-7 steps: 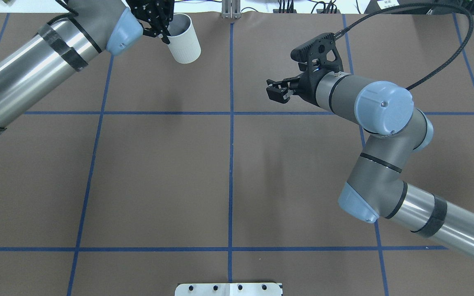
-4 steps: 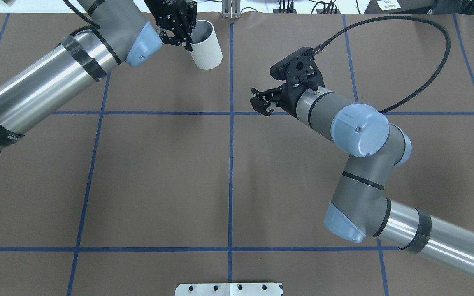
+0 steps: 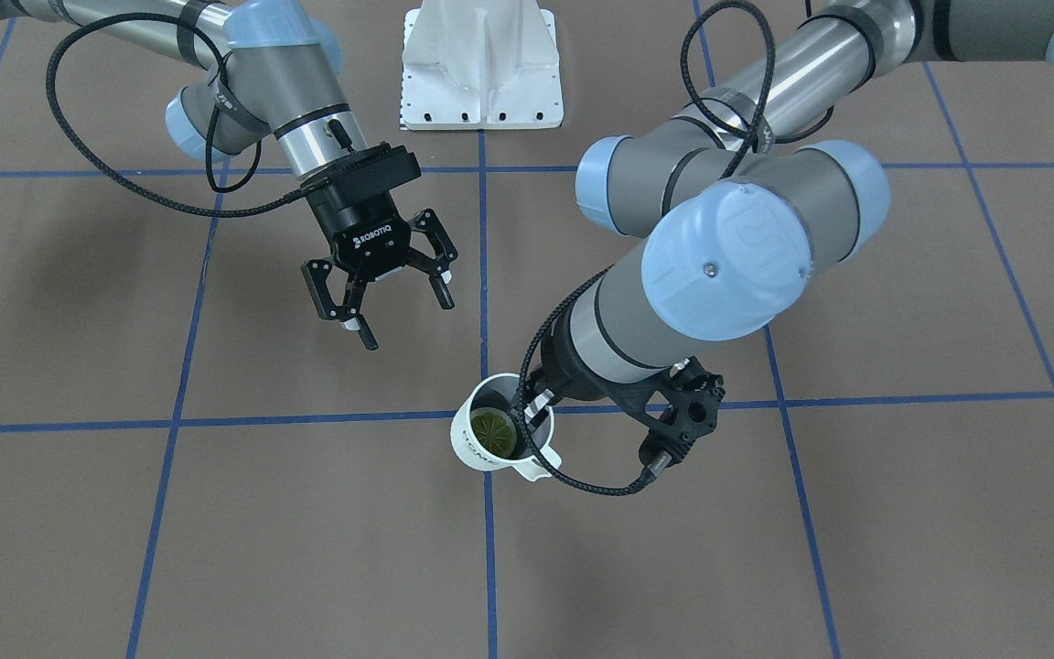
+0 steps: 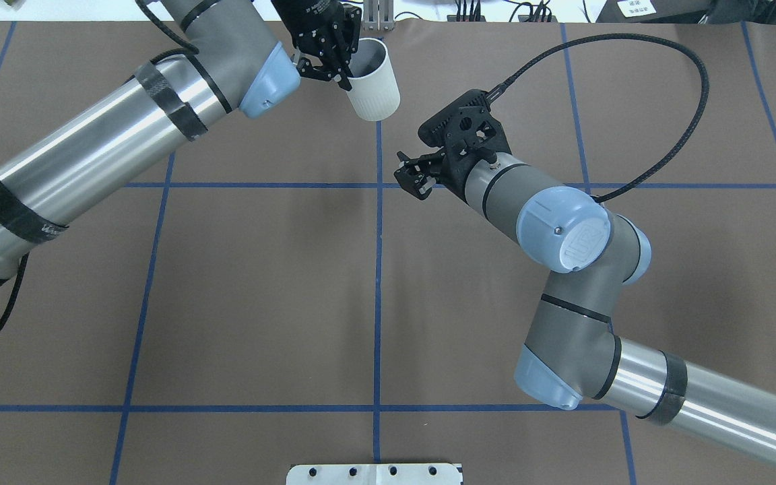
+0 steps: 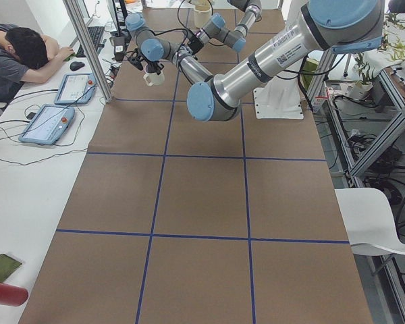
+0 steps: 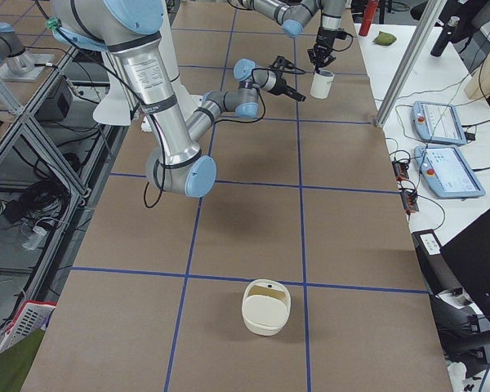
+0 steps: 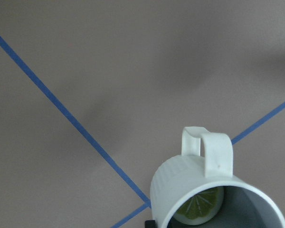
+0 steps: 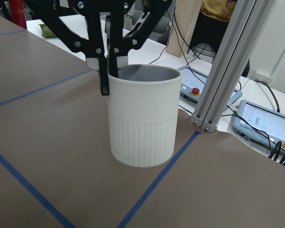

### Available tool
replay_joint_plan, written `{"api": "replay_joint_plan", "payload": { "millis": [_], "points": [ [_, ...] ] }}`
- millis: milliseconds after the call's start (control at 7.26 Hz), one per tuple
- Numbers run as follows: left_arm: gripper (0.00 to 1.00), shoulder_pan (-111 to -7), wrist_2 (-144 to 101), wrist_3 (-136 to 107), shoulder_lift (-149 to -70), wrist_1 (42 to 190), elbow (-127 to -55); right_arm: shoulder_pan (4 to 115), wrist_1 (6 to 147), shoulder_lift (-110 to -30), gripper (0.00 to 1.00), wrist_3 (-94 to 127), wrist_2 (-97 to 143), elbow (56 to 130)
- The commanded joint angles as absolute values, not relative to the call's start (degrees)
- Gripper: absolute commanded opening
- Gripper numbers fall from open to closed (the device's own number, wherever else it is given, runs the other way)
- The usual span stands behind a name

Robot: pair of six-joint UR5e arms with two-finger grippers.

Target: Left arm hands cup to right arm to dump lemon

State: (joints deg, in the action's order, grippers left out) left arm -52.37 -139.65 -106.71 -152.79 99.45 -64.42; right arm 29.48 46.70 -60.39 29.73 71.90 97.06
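Cup [image 8: 142, 118] fills the right wrist view, upright and lifted clear of the surface [image 8: 47, 156]. Left hand [image 8: 111, 76] is clamped on the rim at the cup's 10 o'clock there, one finger inside the wall and one outside. Lemon [image 7: 199, 209] lies flat on the cup bottom. Handle [image 7: 207, 153] points to 12 o'clock in the left wrist view.

Right hand [image 3: 408, 325] is spread wide with nothing in it, apart from the cup. The cup is at its 5 o'clock in the front view and its 11 o'clock in the overhead view. Farther back in the front view, at 12 o'clock, is a white base plate [image 3: 481, 82].

Hidden or cut:
- Front view: the left arm [image 3: 637, 320] covers nearly all of the left hand. Only one striped finger pad shows at the rim.
- Overhead view: the cup's inside shows only grey, and its wall blocks the lemon.
- Right wrist view: handle and lemon are out of sight, and the top edge cuts the left hand.
- Left wrist view: the bottom edge cuts the cup.
- Side views: both hands are too small to read.

Beyond the surface edge stand an aluminium post [image 8: 223, 71] and tablets [image 8: 261, 121].
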Motion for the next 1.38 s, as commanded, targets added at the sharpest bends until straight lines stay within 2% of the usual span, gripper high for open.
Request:
{"api": "replay_joint_plan", "payload": {
  "millis": [0,1240],
  "points": [
    [0.00,-49.85,-139.66,-107.84,-153.81,99.93,-64.86,29.27,46.67,-60.29,0.99,29.71,71.81,96.77],
    [0.00,-48.61,-148.10,-108.11,-153.20,100.46,-66.71,29.09,46.50,-60.38,0.99,29.71,70.75,95.80]
  ]
}}
